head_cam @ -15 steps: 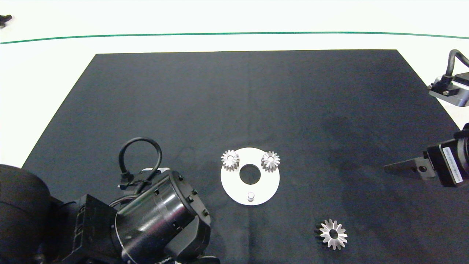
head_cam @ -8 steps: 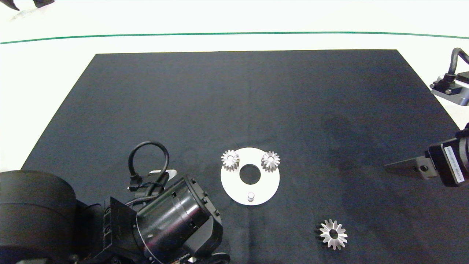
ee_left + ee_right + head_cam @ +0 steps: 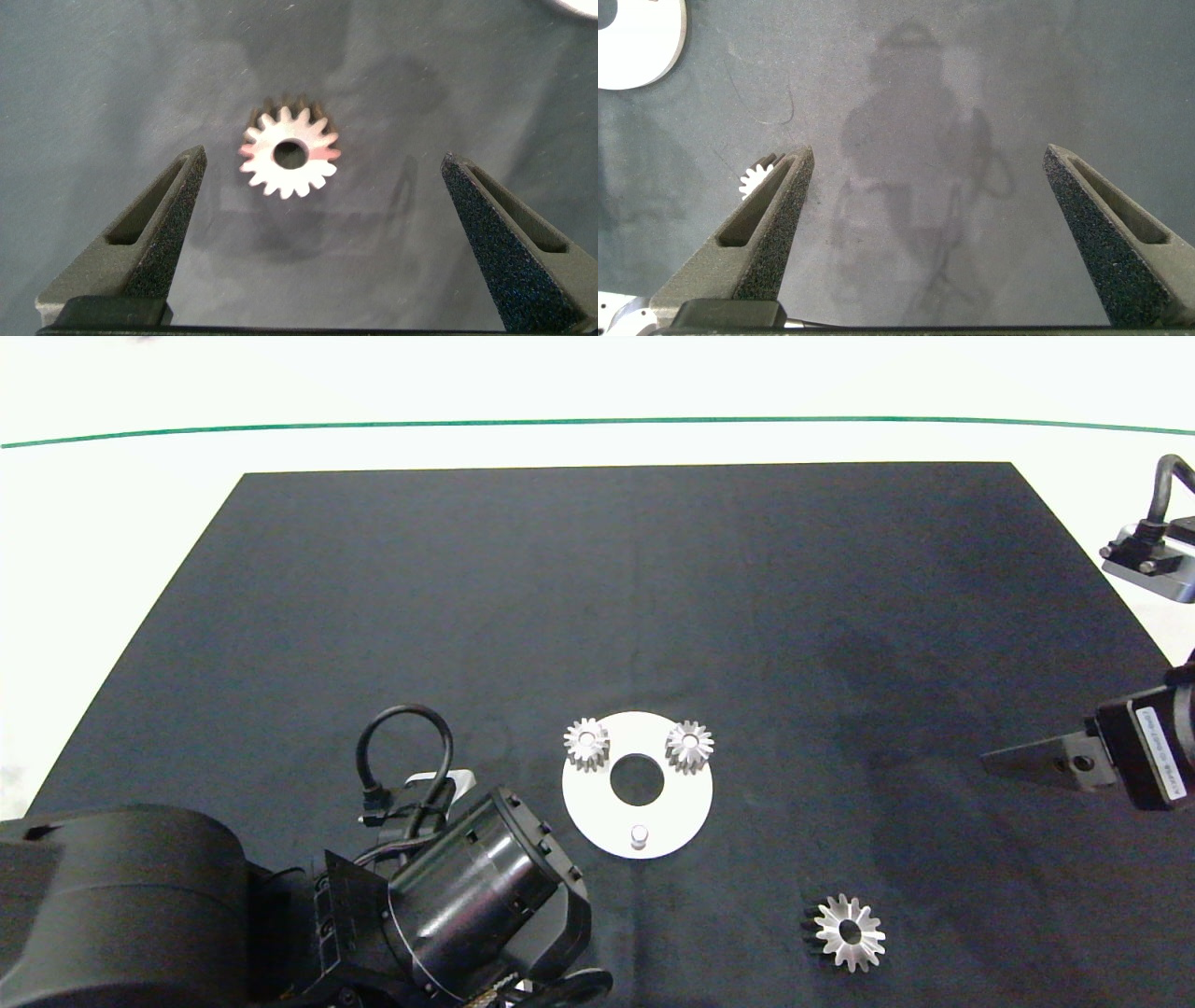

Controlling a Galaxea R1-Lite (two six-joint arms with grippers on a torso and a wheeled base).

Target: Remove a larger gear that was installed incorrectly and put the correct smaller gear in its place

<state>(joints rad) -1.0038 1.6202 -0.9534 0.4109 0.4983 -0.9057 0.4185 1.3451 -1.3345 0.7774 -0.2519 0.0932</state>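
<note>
The smaller gear (image 3: pixel 291 157), thick with short blunt teeth, lies flat on the black mat between the fingers of my left gripper (image 3: pixel 322 159), which is open and not touching it. In the head view my left arm (image 3: pixel 448 905) hides this gear and the fingers. The larger gear (image 3: pixel 848 933), star-like with a wide hole, lies on the mat at the front right; its teeth (image 3: pixel 755 177) peek past one right finger. My right gripper (image 3: pixel 994 763) hovers open at the right edge, holding nothing.
A white round plate (image 3: pixel 597 803) sits at the mat's middle front. It carries two small gears (image 3: pixel 586 744) (image 3: pixel 689 747) and one bare peg (image 3: pixel 639 837). The plate's edge (image 3: pixel 635 47) also shows in the right wrist view. A green line crosses the white table beyond the mat.
My left arm has slid to the right along the front edge, closer to the plate. The right gripper has drawn back very slightly. The gears and the plate have not moved.
</note>
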